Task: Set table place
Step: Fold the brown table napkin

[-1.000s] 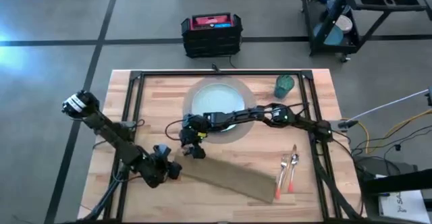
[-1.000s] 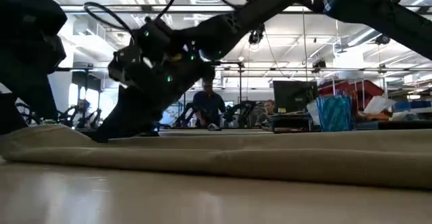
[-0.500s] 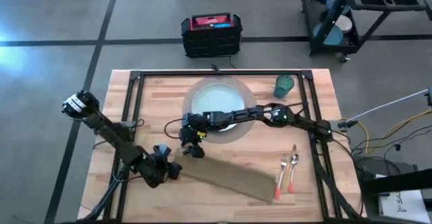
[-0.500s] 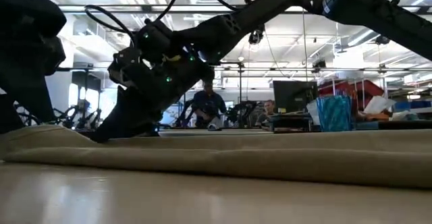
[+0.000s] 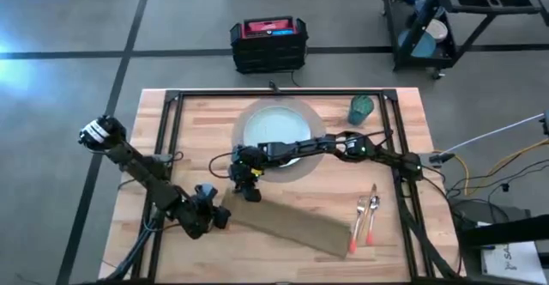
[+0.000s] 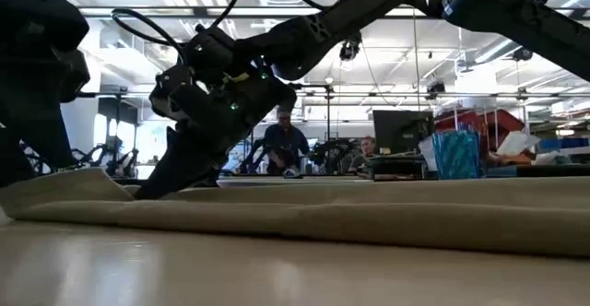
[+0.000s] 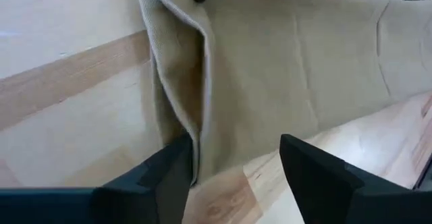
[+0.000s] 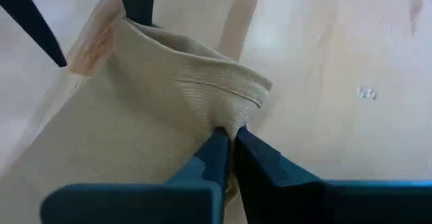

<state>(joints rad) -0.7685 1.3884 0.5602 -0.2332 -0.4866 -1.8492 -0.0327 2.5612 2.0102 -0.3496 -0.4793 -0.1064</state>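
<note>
At the near edge of the butcher-block table (image 5: 180, 113), the left gripper (image 5: 214, 214) sits low beside the left end of the tan cloth napkin (image 5: 292, 221). Its own wrist camera shows its two dark fingers (image 7: 162, 177) spread apart, one resting against the folded edge of the cloth (image 7: 270, 82), the other over the bare wood just past the hem; nothing is clamped between them.

Just beyond it, the right gripper (image 5: 250, 191) reaches across from the right side of the table and comes down on the napkin's far left corner. Its fingers (image 8: 219, 153) are drawn together on a raised pinch of the ribbed fabric (image 8: 196, 82), which puckers up off the wood there. From table height the right arm (image 6: 304, 34) slants down to that spot and the napkin (image 6: 369, 216) lies as a long low band with its left end slightly lifted.

The napkin stretches diagonally toward the right, where the fork and knife with orange handles (image 5: 367, 219) lie side by side just off its far end.

Farther back, the pale blue plate (image 5: 279, 126) rests on the round tan mat (image 5: 316, 113), partly crossed by the right arm. The small teal cup (image 5: 361, 109) stands upright near the far right corner.

Beyond the table a black and red case (image 5: 268, 43) sits on the floor, and a black cart (image 5: 463, 15) stands off to the right.
</note>
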